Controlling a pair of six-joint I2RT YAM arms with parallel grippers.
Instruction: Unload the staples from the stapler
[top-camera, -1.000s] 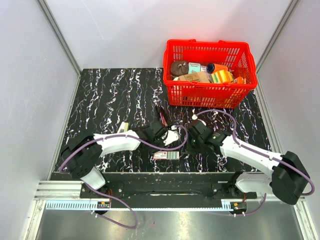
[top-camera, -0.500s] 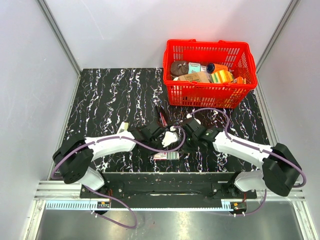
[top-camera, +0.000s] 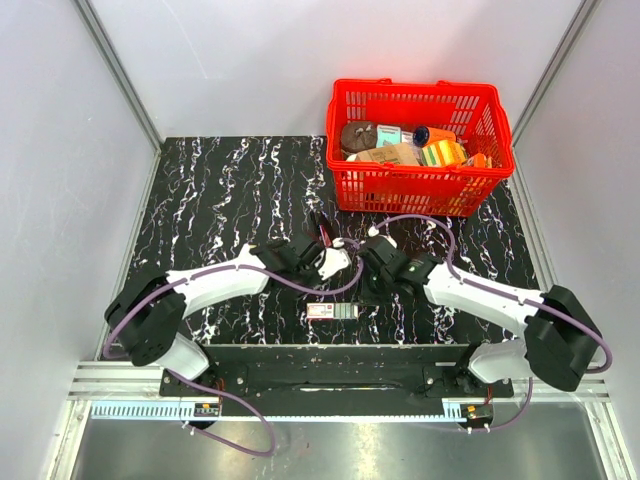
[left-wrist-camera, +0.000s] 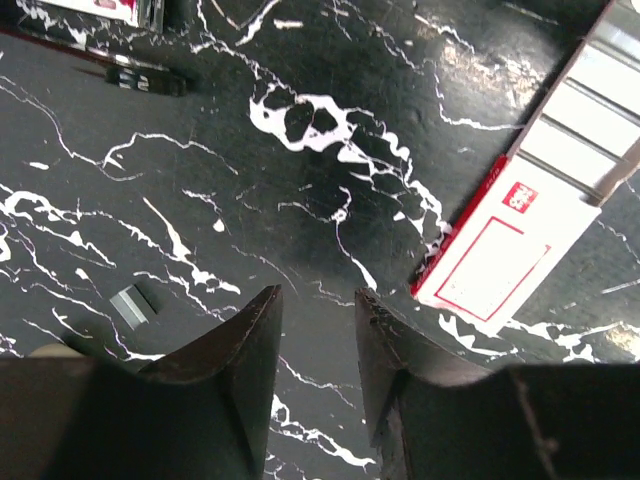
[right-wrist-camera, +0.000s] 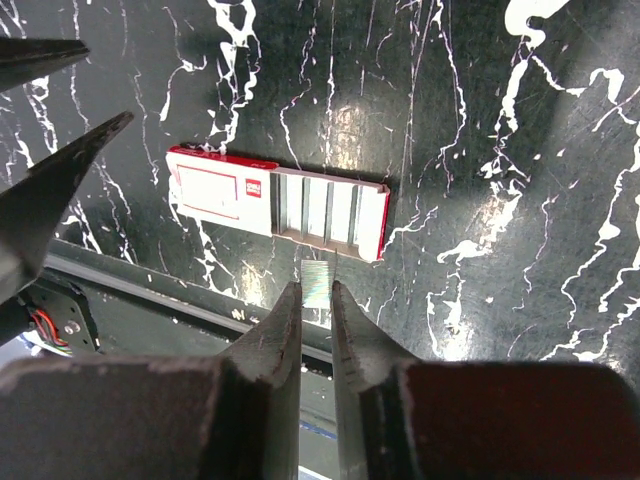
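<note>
The stapler (top-camera: 322, 232), dark with some red, lies on the table just beyond both grippers. My right gripper (right-wrist-camera: 316, 288) is shut on a short silvery strip of staples (right-wrist-camera: 317, 272), held above the table near its front edge. Under it lies a red and white staple box (right-wrist-camera: 275, 203) with its tray slid out. My left gripper (left-wrist-camera: 318, 300) is open, with only bare table between its fingers, and the staple box (left-wrist-camera: 505, 240) lies to its right. Another small strip of staples (left-wrist-camera: 135, 305) lies loose on the table to its left. In the top view the two grippers nearly meet.
A red basket (top-camera: 420, 190) full of groceries stands at the back right. The black marbled table (top-camera: 220, 190) ends in a metal rail along the near edge (top-camera: 320, 355). A thin dark bar (left-wrist-camera: 140, 80) lies on the table ahead of the left gripper.
The left gripper has moved away from the near edge towards the stapler. The right one has come left with the staples until it is close to the left one.
</note>
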